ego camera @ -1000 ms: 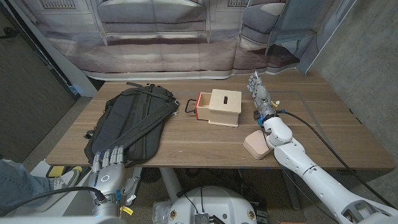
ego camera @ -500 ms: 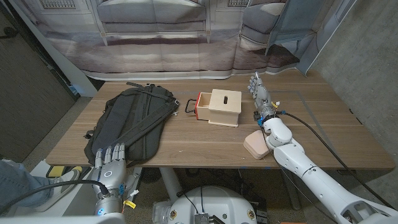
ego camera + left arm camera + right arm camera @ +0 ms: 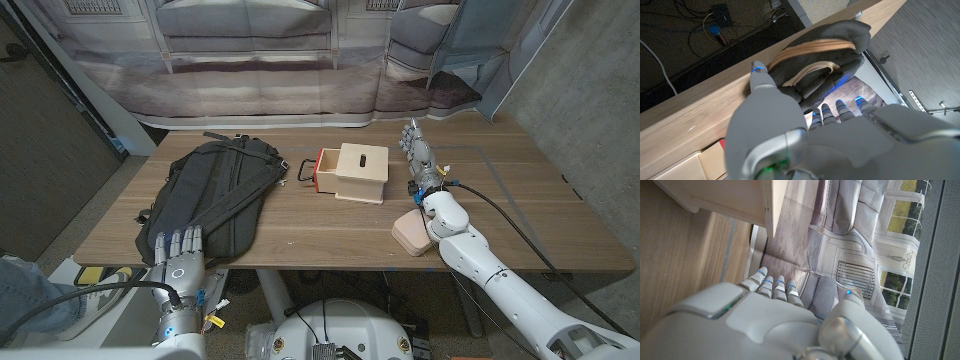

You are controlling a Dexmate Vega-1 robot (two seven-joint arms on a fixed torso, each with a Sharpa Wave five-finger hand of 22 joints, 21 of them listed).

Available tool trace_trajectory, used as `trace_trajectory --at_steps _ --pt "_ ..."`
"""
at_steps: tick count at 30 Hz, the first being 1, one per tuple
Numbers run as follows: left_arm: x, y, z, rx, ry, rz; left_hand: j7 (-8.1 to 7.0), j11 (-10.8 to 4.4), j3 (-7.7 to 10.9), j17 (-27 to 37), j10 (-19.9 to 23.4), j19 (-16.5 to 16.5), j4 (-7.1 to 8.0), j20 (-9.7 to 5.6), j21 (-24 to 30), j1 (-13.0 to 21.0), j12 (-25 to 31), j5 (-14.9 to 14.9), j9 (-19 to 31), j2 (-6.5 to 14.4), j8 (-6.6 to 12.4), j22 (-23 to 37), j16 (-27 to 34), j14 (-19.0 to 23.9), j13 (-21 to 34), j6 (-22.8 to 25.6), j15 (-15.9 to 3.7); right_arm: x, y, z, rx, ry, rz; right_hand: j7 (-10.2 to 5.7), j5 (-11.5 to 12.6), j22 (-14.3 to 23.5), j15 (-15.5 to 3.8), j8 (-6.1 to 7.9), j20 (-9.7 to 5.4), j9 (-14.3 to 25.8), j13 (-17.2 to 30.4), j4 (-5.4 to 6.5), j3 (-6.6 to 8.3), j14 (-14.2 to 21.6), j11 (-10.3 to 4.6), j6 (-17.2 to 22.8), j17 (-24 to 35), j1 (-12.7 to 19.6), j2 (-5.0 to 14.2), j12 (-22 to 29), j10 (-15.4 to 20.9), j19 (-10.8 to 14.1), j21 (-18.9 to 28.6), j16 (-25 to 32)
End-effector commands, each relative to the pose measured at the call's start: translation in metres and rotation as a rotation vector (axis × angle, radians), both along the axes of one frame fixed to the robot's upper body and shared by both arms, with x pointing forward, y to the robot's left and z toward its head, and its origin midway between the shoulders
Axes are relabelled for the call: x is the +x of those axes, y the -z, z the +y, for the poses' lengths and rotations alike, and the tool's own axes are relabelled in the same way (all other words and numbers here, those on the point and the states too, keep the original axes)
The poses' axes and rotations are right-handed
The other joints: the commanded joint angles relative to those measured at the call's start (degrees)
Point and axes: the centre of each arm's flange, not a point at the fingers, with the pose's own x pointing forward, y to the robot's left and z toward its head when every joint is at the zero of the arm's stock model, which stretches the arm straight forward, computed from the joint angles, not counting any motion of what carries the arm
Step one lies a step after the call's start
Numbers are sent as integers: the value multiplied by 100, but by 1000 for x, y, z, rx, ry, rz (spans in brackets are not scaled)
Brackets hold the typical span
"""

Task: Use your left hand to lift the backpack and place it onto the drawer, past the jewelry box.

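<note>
At the counter's (image 3: pixel 300 235) near edge, the left hand (image 3: pixel 180 262) is seen to have been brought slightly forward over the last second, so that its fingers (image 3: pixel 183 240) now reach the nearest end of the backpack (image 3: pixel 212 193). They are held straight and apart, released, with nothing grasped; in the left wrist view the thumb (image 3: pixel 759 76) is seen at the counter's edge, just beside the backpack's tan-trimmed handle (image 3: pixel 812 72). The approach is thus judged to be under way, with the grasp not yet made. The backpack itself has not been moved and lies flat on the left part of the counter. Further back, the wooden drawer box (image 3: pixel 352 172) stands near the middle, its drawer pulled out toward the backpack, and the small pink jewelry box (image 3: pixel 411 233) lies just beside the right forearm. The right hand (image 3: pixel 420 155) has been kept where it was, fingers extended and empty.
</note>
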Motion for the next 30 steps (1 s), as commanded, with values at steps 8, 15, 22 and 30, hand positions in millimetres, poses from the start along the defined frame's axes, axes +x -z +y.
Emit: trace_trajectory --at_steps 8,15,22,30 --pt "4 -3 2 28 -31 -29 -32 -57 -5 15 99 -69 2 14 15 78 51 35 31 69 53 9 45 52 19 137 -65 2 5 -1 15 -1 16 -30 0 33 30 -18 -7 13 20 -8 -38 23 7 -15 27 46 0 -25 45 15 -12 -5" --pt "3 -2 4 37 -60 -35 -58 -88 1 14 154 -41 0 26 25 110 62 37 31 92 67 9 58 109 20 210 -88 2 6 0 12 -3 21 -35 -1 33 38 -18 -7 13 20 -10 -42 23 8 -16 28 47 3 -27 41 15 -12 -5" --pt "8 -3 7 54 -56 -46 -73 -119 18 12 224 8 -11 31 41 168 74 41 32 131 83 8 61 156 20 300 -111 2 9 -2 13 3 33 -44 -1 33 27 -19 -7 13 20 -11 -46 20 8 -21 28 48 7 -28 39 16 -12 -7" --pt "16 -5 11 54 -58 -45 -107 -146 42 10 307 65 -27 64 57 242 89 44 33 174 115 7 71 229 20 435 -141 3 8 -2 14 3 37 -44 -2 33 35 -19 -5 14 20 -13 -51 26 1 -22 28 48 10 -27 42 16 -12 -5"
